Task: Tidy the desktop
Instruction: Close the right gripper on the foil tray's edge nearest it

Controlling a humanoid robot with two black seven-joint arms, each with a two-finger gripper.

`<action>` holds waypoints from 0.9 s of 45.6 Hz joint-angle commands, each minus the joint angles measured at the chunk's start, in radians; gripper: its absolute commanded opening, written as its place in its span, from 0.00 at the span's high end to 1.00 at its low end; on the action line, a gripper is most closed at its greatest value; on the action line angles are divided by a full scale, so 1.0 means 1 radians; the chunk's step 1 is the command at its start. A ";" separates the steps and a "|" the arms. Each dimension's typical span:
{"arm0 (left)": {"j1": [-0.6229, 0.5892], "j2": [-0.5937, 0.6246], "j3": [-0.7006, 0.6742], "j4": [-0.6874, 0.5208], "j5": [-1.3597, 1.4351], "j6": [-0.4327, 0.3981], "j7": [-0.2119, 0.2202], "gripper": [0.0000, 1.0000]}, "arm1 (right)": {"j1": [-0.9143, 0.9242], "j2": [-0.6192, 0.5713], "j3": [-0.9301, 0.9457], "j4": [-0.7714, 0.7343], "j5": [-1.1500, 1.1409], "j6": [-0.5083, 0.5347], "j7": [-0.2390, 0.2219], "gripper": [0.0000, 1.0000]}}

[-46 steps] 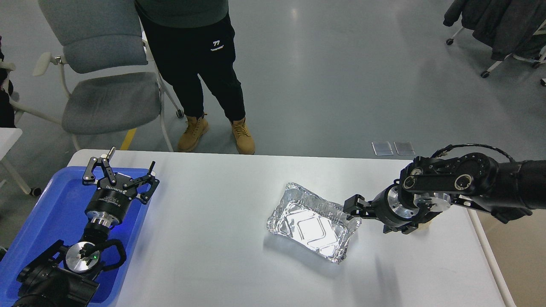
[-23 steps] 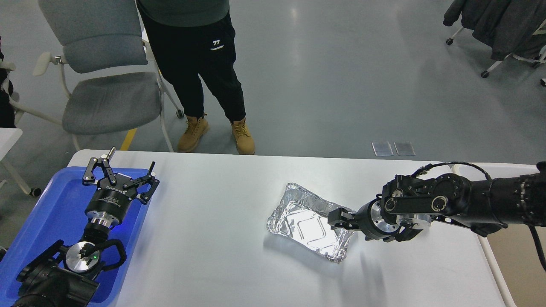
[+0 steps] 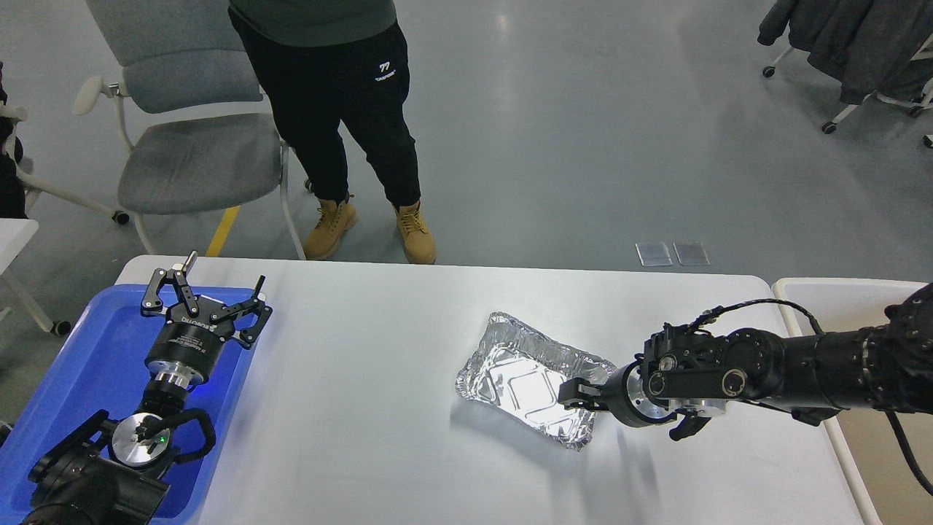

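Lower and closer than before, the right gripper (image 3: 576, 394) sits at the near right rim of the crinkly foil tray (image 3: 528, 379); I cannot tell how wide its fingers are. Over the blue tray (image 3: 80, 364), the left gripper (image 3: 208, 292) spreads wide. Under everything lies the desktop (image 3: 364, 408), plain white-grey.

Crumpled foil tray (image 3: 528, 378) on white desktop (image 3: 364, 379), right tool (image 3: 572, 394) at its rim, left tool (image 3: 208, 295) spread above blue tray (image 3: 80, 364).

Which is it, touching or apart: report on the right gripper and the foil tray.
Cannot tell. In the head view the right gripper overlaps the foil tray's right rim, but its dark fingers blur together, so neither contact nor gap shows plainly.
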 commanded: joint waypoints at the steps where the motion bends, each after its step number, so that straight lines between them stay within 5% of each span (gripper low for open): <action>1: 0.000 0.000 0.000 0.000 -0.001 0.000 0.000 0.00 | -0.014 0.005 -0.003 -0.006 -0.033 -0.017 0.002 0.10; 7: 0.000 0.000 0.000 0.000 -0.001 0.000 0.000 0.00 | -0.017 0.005 -0.006 -0.009 -0.036 -0.023 0.002 0.14; 11: 0.000 0.000 0.000 0.000 0.001 0.000 0.000 0.00 | -0.019 0.013 -0.007 -0.011 -0.035 -0.024 0.002 0.27; 27: 0.000 0.000 0.000 0.000 -0.001 0.000 0.000 0.00 | -0.042 0.031 -0.040 -0.011 -0.035 -0.056 0.020 0.41; 41: 0.000 0.000 0.000 0.000 -0.001 0.000 0.000 0.00 | -0.056 0.034 -0.043 -0.012 -0.036 -0.075 0.026 0.69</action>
